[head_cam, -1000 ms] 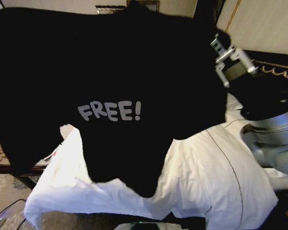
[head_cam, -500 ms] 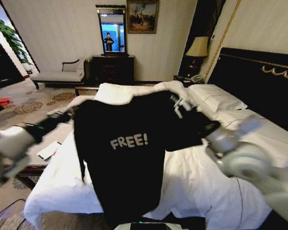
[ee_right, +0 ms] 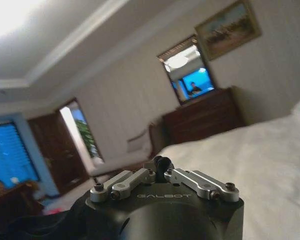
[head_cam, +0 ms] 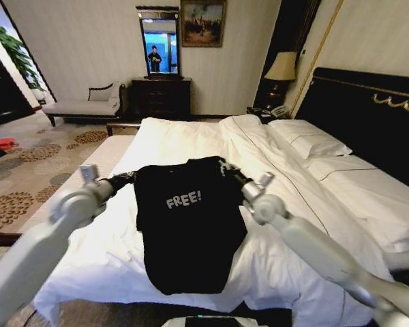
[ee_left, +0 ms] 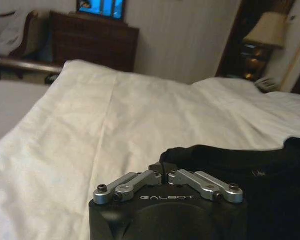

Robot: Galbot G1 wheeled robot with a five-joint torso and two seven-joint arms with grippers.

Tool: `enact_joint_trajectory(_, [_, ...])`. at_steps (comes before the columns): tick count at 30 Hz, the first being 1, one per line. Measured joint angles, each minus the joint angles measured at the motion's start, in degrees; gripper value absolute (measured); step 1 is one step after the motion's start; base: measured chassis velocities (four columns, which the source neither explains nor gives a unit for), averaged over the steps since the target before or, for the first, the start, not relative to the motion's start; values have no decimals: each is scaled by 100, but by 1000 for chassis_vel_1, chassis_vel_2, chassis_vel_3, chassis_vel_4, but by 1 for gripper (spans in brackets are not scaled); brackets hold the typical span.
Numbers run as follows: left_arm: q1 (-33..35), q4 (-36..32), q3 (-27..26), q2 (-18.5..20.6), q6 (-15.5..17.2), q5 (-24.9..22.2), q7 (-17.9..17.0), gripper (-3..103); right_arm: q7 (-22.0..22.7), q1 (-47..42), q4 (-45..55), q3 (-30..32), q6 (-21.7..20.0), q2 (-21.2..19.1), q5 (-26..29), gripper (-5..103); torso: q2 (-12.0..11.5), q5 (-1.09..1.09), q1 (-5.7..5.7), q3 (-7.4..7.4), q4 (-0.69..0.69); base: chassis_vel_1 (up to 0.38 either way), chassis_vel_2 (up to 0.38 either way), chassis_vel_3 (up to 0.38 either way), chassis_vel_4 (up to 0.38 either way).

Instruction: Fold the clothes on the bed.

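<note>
On the bed [head_cam: 191, 139], both grippers pinch the T-shirt [head_cam: 187, 225] shoulders; uneven release could wrinkle it.

The left pincer [ee_left: 165, 170] sits low over the bed [ee_left: 90, 125], its black housing marked GALBOT and its silver linkages folded inward so the dark tips meet. Between those tips is pinched the edge of the black T-shirt [ee_left: 240, 165], which spreads away from the pincer toward three o'clock, flat on the white duvet. The duvet runs off toward twelve o'clock, a long crease crossing it. Beyond the bed stand a dark wooden dresser [ee_left: 95, 42] at eleven o'clock and a lit lamp [ee_left: 267, 30] at two o'clock, against a pale wall.
</note>
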Motion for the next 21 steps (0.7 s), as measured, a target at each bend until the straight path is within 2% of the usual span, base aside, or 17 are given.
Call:
enact_joint_trajectory(2, [-327, 593, 315, -346, -73, 317, 103, 1, -5, 173, -594, -199, 23, 252, -162, 2, 0, 1, 0, -1, 0, 0, 0, 0, 0])
enact_joint_trajectory(3, [-327, 593, 315, -346, -73, 317, 103, 1, -5, 173, -594, -199, 23, 252, -162, 2, 0, 1, 0, -1, 0, 0, 0, 0, 0])
enact_joint_trajectory(7, [-696, 1409, 635, -878, -169, 647, 163, 1, -8, 397, -1468, -467, 54, 728, -451, 2, 0, 1, -1, -1, 2, 0, 0, 0, 0])
enact_joint_trajectory(13, [-791, 1836, 726, -1204, -310, 937, 178, 1, 16, 513, -1975, -575, 142, 1156, -676, 2, 0, 0, -1, -2, 4, 0, 0, 0, 0])
enact_joint_trajectory(20, [-801, 2151, 682, -1479, -483, 1148, 56, 1, 290, 625, -2550, -661, 316, 1583, -1075, 2, 1, 0, -2, -2, 2, 0, 0, 0, 0])
enact_joint_trajectory(21, [-805, 2159, 674, -1512, -523, 1181, -9, 1, 348, 630, -2592, -660, 373, 1652, -1141, -1, 1, 0, -2, -2, 2, 0, 0, 0, 0])
